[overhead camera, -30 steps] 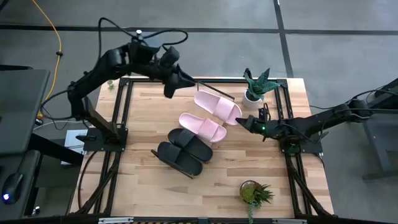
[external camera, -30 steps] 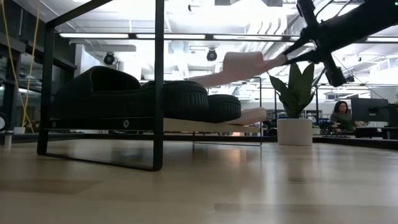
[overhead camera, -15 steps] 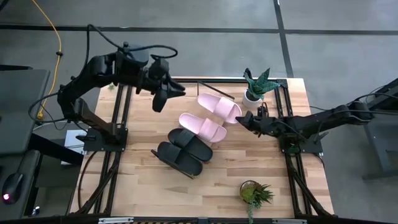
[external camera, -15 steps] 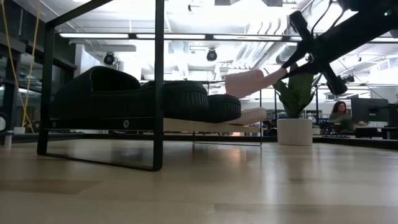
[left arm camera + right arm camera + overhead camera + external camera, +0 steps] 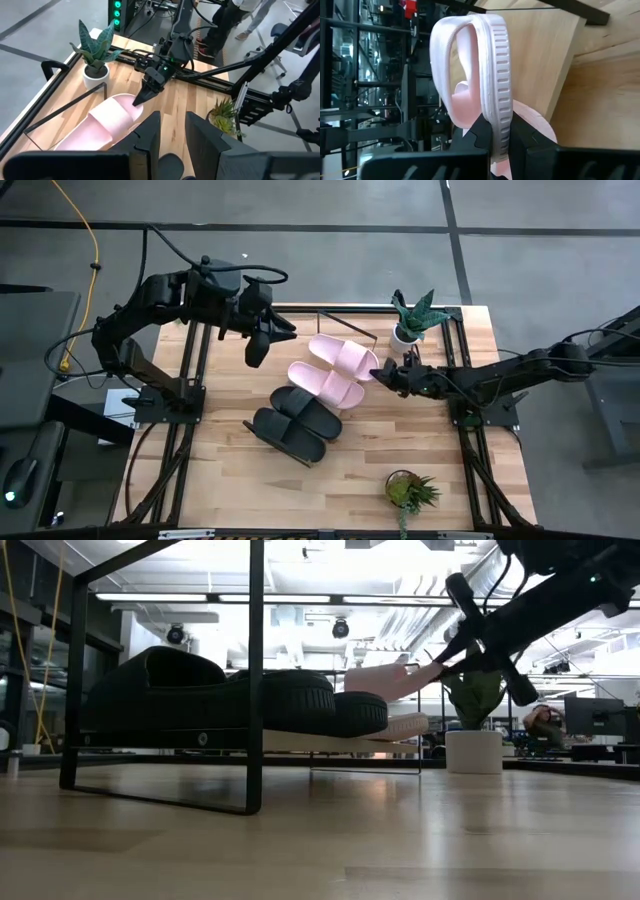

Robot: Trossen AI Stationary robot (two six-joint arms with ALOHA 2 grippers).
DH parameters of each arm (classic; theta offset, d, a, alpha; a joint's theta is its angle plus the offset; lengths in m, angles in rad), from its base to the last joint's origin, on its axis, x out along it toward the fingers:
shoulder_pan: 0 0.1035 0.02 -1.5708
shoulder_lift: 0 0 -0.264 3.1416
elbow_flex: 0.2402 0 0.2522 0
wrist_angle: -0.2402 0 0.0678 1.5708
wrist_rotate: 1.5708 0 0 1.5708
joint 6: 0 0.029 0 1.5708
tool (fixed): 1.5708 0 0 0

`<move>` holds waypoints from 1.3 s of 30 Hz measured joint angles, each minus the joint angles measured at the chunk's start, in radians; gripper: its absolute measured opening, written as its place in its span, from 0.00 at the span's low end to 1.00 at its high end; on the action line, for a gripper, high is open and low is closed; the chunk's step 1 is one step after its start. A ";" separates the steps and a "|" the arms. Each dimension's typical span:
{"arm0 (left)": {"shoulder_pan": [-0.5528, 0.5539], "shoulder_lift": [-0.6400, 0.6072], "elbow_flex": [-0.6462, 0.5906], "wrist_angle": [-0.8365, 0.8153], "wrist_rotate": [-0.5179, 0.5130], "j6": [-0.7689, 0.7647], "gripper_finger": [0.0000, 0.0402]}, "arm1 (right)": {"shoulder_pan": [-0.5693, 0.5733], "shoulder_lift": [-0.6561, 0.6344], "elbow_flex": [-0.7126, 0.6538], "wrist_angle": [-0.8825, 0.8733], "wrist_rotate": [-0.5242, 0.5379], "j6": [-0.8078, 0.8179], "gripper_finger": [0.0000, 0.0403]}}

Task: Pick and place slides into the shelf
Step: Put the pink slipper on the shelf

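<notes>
Hovering empty with its fingers parted, the left gripper (image 5: 256,350) hangs beside the low wooden shelf (image 5: 283,448), where two matte black foam slides (image 5: 297,422) and one pale pink slide (image 5: 325,384) already sit. The right gripper (image 5: 386,374) pinches the last pink slide (image 5: 343,355) by its edge above the board; lowering and releasing it apparently comes next.

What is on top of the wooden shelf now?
Two black slides and one pink slide lie on the shelf; the right tool holds a second pink slide over it. The board beneath is mostly covered.
</notes>
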 joint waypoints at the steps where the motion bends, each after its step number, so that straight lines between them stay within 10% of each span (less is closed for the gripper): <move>1: 0.000 0.000 0.000 0.000 0.000 0.000 0.20 | -0.005 0.014 0.000 0.017 -0.003 0.000 0.01; 39: 0.002 0.000 0.000 -0.030 -0.026 0.026 0.20 | -0.166 0.132 0.000 0.057 -0.166 -0.044 0.03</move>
